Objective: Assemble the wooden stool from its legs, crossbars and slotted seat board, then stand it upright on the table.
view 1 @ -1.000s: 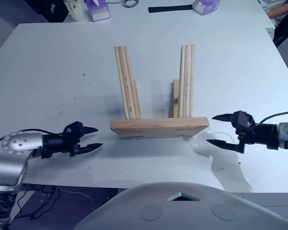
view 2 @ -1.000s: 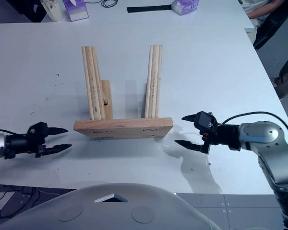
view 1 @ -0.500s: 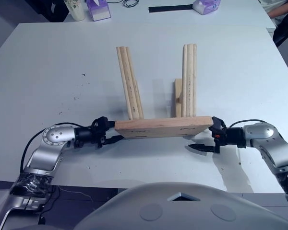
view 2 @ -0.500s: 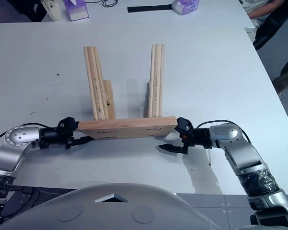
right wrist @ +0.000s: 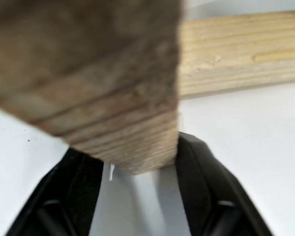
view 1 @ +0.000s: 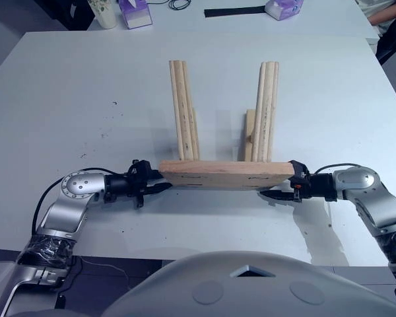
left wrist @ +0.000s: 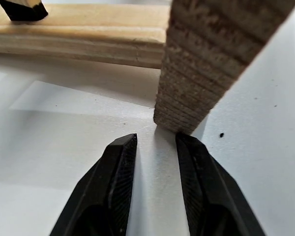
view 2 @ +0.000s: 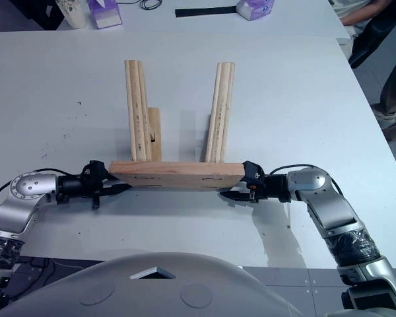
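Observation:
The wooden stool lies on its side on the white table (view 1: 66, 99). Its seat board (view 1: 224, 176) faces me on edge. Two leg pairs (view 1: 183, 109) (view 1: 267, 109) point away, with short crossbars (view 1: 249, 135) between them. My left gripper (view 1: 155, 183) is at the board's left end, part shut just short of the seat board. My right gripper (view 1: 284, 185) grips the right end. In the left wrist view the board's end (left wrist: 211, 59) sits just past my fingers (left wrist: 115, 191), with a leg (left wrist: 78, 29) behind. The right wrist view has the board end (right wrist: 88, 73) between the fingers (right wrist: 73, 196).
At the table's far edge stand a cup (view 1: 105, 12), two purple tissue boxes (view 1: 135, 12) (view 1: 282, 8) and a black strap (view 1: 234, 12). The table's front edge runs just below both arms. Bare table lies to either side of the stool.
Both grippers came in from the sides and the right one closed on the seat board's end. The stool has shifted slightly right.

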{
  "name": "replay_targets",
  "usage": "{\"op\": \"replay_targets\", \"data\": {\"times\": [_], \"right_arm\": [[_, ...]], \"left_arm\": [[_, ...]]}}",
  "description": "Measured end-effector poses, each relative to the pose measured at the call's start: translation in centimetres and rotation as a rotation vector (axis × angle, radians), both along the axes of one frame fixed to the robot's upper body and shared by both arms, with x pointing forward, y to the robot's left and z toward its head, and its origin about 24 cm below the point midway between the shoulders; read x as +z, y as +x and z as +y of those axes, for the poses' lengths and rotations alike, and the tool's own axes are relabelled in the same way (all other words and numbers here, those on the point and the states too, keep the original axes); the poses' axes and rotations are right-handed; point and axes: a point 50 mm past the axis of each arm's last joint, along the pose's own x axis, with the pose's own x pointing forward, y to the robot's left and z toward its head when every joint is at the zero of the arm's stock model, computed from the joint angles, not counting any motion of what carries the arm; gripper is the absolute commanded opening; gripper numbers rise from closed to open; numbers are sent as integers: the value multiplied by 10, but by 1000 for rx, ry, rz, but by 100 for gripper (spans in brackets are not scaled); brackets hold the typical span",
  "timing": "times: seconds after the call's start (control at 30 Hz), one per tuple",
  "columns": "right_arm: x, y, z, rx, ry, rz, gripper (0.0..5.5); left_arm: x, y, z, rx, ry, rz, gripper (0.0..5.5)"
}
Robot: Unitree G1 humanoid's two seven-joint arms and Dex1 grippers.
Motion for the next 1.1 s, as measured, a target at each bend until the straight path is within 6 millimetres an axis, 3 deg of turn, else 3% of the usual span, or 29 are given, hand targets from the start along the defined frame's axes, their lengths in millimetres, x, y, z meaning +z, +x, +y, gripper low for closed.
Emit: {"op": "replay_targets", "data": {"times": [0.2, 0.5, 0.73, 1.0, 1.1], "right_arm": [[-1, 0, 0, 17, -11, -18, 151], [-2, 1, 1, 24, -15, -30, 148], [-2, 1, 2, 27, -14, -33, 148], [-1, 3, 4, 40, -13, -35, 146], [-1, 3, 4, 40, -13, -35, 146]], "left_arm": [[1, -1, 2, 0, -10, 37, 149], [3, -3, 2, -21, -13, 68, 277], [0, 3, -10, -32, -20, 29, 277], [-2, 4, -14, -58, -15, 0, 158], [-1, 3, -13, -75, -11, 3, 151]]}}
